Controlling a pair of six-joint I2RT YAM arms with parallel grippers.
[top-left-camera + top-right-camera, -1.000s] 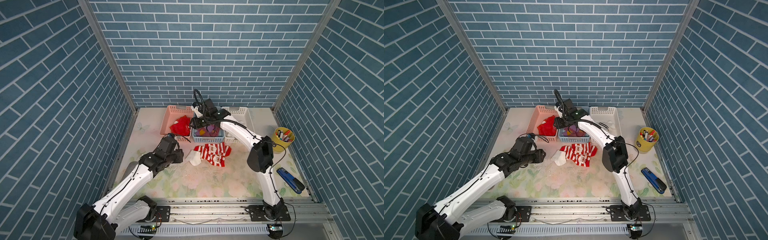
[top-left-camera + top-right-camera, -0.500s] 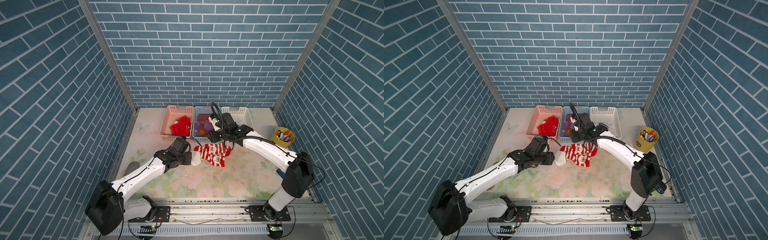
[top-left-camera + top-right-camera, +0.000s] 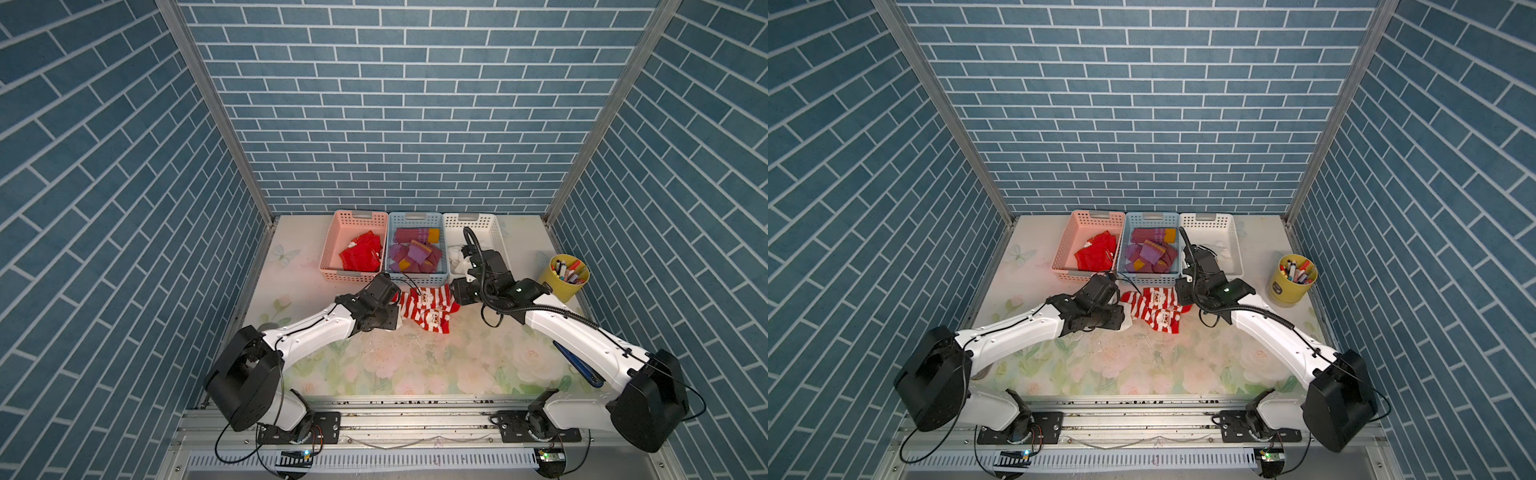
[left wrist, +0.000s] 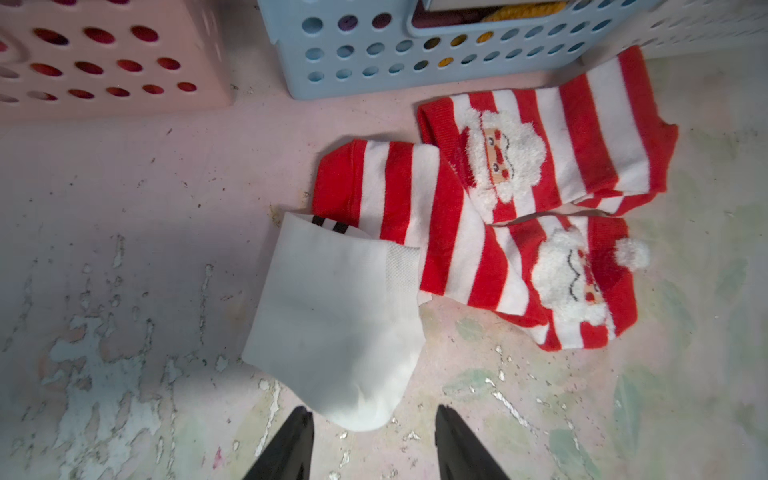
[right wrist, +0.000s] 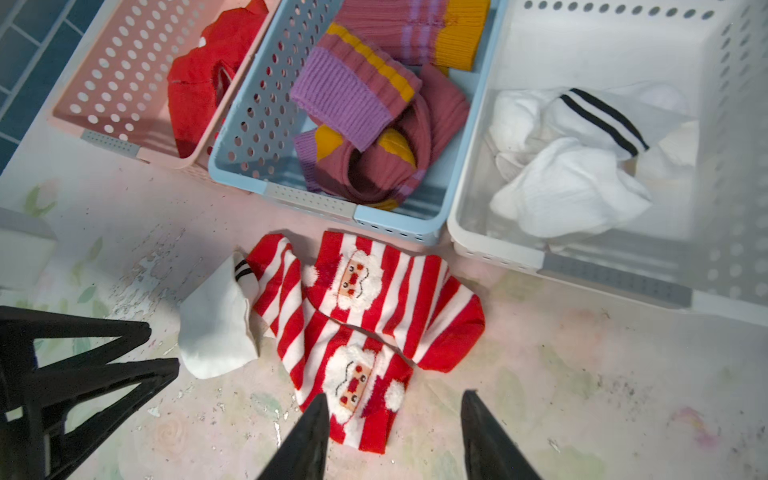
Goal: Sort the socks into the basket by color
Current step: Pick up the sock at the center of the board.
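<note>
**Three limp socks are left on the table, and both grippers are open and empty**

Three socks lie on the table [image 3: 415, 365], just in front of the blue basket [image 5: 257, 116]. One is a white sock [image 4: 332, 307] with black cuff stripes. The other two are striped socks with Santa faces, one nearer the baskets [image 4: 552, 153] and one below it [image 4: 478, 257], and they overlap. The cuff end of the white sock lies over the edge of the lower striped sock. The other socks are already sorted: red ones in the pink basket [image 5: 116, 83], purple ones in the blue basket, and white ones in the white basket [image 5: 498, 255].

The left gripper [image 4: 374, 411] has its fingers spread with nothing between them, and the toe of the white sock is just ahead of the tips. The right gripper [image 5: 395, 395] also has its fingers spread and holds nothing. It hangs over the lower striped sock.

These socks are probably very light, soft and limp, so a lifted one should fold and hang down. They are not fragile, and the knitted fabric should give the fingers good friction. I think the toe is the best place to pinch the white sock, because it is the free end away from the striped socks. A grip near the cuff may drag the neighbouring sock along. For the striped pair, the sock nearer the baskets seems to lie on top, so it is better to take a free end of that one first.
</note>
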